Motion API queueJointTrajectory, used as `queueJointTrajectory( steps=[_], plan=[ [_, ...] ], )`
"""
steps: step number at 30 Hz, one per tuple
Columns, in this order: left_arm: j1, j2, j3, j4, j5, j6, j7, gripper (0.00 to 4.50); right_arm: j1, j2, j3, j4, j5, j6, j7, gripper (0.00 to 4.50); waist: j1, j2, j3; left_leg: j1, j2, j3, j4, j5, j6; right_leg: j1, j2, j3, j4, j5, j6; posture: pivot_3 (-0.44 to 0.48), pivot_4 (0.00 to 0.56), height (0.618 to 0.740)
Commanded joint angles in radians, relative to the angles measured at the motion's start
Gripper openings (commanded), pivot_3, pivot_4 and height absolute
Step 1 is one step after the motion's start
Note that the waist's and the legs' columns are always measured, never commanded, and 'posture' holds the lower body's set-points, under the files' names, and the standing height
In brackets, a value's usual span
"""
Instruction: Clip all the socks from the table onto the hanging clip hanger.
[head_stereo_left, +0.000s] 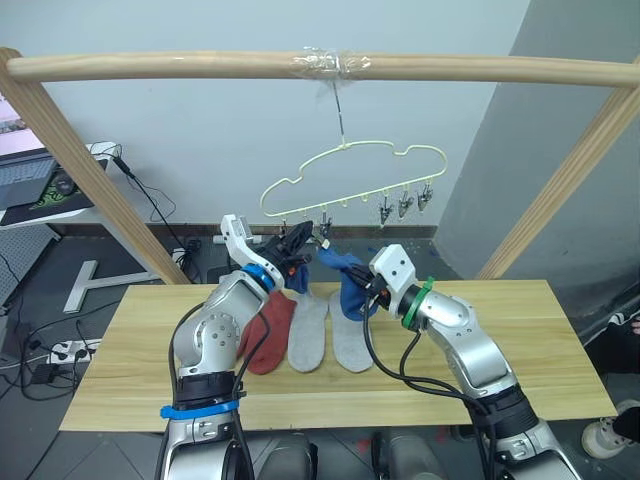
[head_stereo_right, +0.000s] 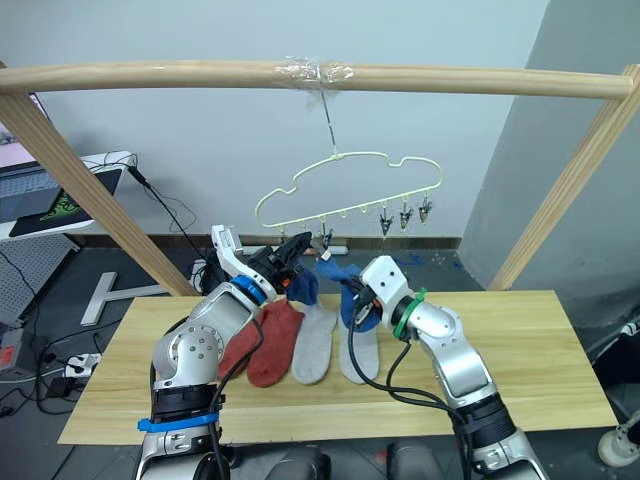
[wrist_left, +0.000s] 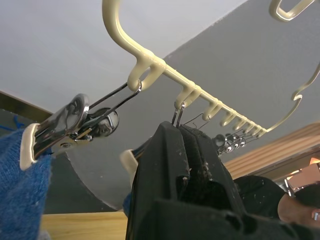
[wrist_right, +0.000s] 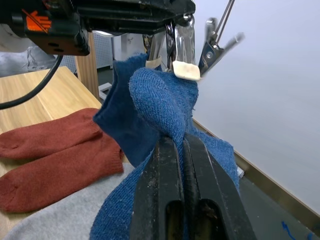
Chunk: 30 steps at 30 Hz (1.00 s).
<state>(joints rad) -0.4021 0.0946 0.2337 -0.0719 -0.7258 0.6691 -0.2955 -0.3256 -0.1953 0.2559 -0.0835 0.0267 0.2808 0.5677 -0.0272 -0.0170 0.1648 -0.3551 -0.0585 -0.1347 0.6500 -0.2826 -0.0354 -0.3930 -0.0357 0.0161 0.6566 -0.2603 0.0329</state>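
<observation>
A blue sock (wrist_right: 165, 107) is held up in the air just under the clip hanger (head_stereo_left: 352, 172), between the two grippers and above the table (head_stereo_left: 520, 340). The right gripper (wrist_right: 182, 150) has its fingers closed on the sock's fabric, which bunches up over the fingertips. The left gripper (head_stereo_left: 300, 243) reaches up to the clips at the left end of the hanger's row; its fingers are pressed together around one metal clip (wrist_left: 179, 114), squeezing it.

The hanger hangs by its hook from a wooden bar (head_stereo_left: 180, 66), taped at the hook. Three clips (head_stereo_left: 405, 205) toward the right end of the row hang free. On the table below lie two rust-red socks (head_stereo_right: 262, 345) and two grey socks (head_stereo_right: 315, 345) side by side, toes toward the robot, with the red pair partly behind the left arm. A second blue sock (head_stereo_left: 352, 298) hangs or lies just below the left gripper; whether it touches the table cannot be told.

The right wrist view shows what the head views hide: a clip (wrist_right: 182, 55) with pale pads is right at the sock's top edge, touching it, and another clip (wrist_right: 215, 45) hangs open beside it. The left wrist view shows a neighbouring clip (wrist_left: 70, 125) tilted sideways with blue fabric at its pad.
</observation>
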Motion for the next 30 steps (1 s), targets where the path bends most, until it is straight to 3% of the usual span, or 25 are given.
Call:
queueJointTrajectory(
  steps=[1, 10, 20, 30],
  plan=[
    [0.009, 0.008, 0.0, -0.018, -0.009, 0.01, 0.005, 0.0, -0.024, 0.012, -0.014, -0.037, 0.028, -0.005, -0.003, 0.02, 0.0, 0.0, 0.0, 0.0, 0.0, 0.0, -0.002, 0.0, 0.0, -0.001, 0.0, 0.0, 0.0, 0.0, 0.0, 0.003, 0.158, 0.74],
    [0.013, 0.006, -0.008, -0.023, -0.015, 0.016, 0.001, 0.0, -0.044, 0.028, -0.009, -0.022, 0.031, -0.007, -0.015, 0.02, 0.0, 0.0, 0.0, -0.009, 0.0, 0.002, -0.004, 0.001, -0.001, -0.012, 0.0, 0.001, 0.001, 0.003, -0.005, 0.004, 0.16, 0.74],
    [0.015, 0.008, -0.01, -0.027, -0.02, 0.011, -0.002, 0.0, -0.053, 0.041, 0.002, -0.013, 0.027, -0.006, -0.017, 0.02, 0.0, 0.0, 0.0, -0.008, 0.0, 0.002, -0.004, 0.001, -0.001, -0.013, 0.0, 0.001, 0.001, 0.003, -0.005, 0.002, 0.161, 0.74],
    [0.031, 0.011, -0.008, -0.045, -0.029, 0.02, -0.003, 3.06, -0.05, 0.032, 0.009, -0.012, 0.034, -0.001, 0.0, 0.0, 0.001, 0.0, 0.0, -0.009, 0.0, 0.002, -0.004, 0.001, -0.001, -0.013, 0.0, 0.001, 0.001, 0.003, -0.005, 0.004, 0.163, 0.74]
  ],
)
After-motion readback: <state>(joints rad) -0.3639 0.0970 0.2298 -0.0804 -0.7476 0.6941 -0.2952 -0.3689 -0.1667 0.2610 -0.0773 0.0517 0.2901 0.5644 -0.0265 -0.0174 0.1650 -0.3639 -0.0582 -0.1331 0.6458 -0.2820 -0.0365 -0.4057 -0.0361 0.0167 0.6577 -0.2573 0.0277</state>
